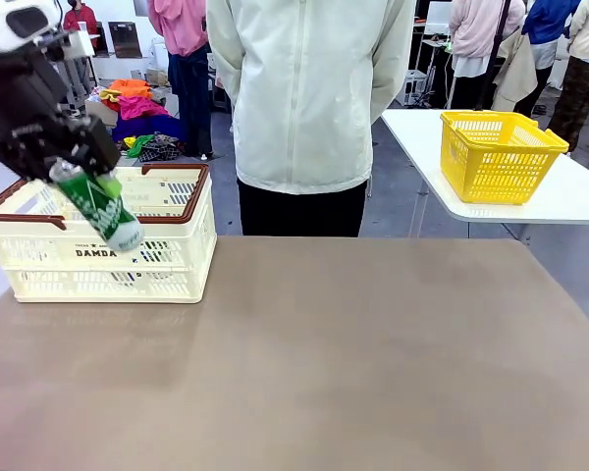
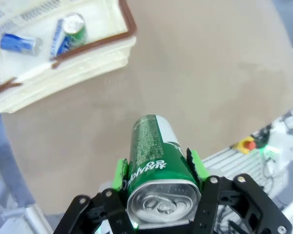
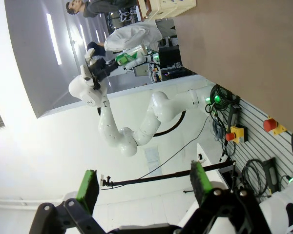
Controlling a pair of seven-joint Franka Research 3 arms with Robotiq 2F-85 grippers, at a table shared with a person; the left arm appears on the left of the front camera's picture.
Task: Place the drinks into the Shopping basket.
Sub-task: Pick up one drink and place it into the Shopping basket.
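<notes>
green can (image 1: 100,206), cream brown-rimmed basket (image 1: 167,257), yellow basket (image 1: 499,153)

The left pincer (image 2: 158,175) grips a green can (image 2: 156,168) between its green pads (image 2: 120,174). The can's silver top faces us, and white writing runs along its side. Below it lies the brown counter (image 2: 195,83). In the top left corner sits a cream basket (image 2: 78,61) with a dark brown rim. Inside the basket lie a blue can (image 2: 19,44), and next to each other another blue can (image 2: 57,39) and a green can with a silver top (image 2: 74,28).
</notes>
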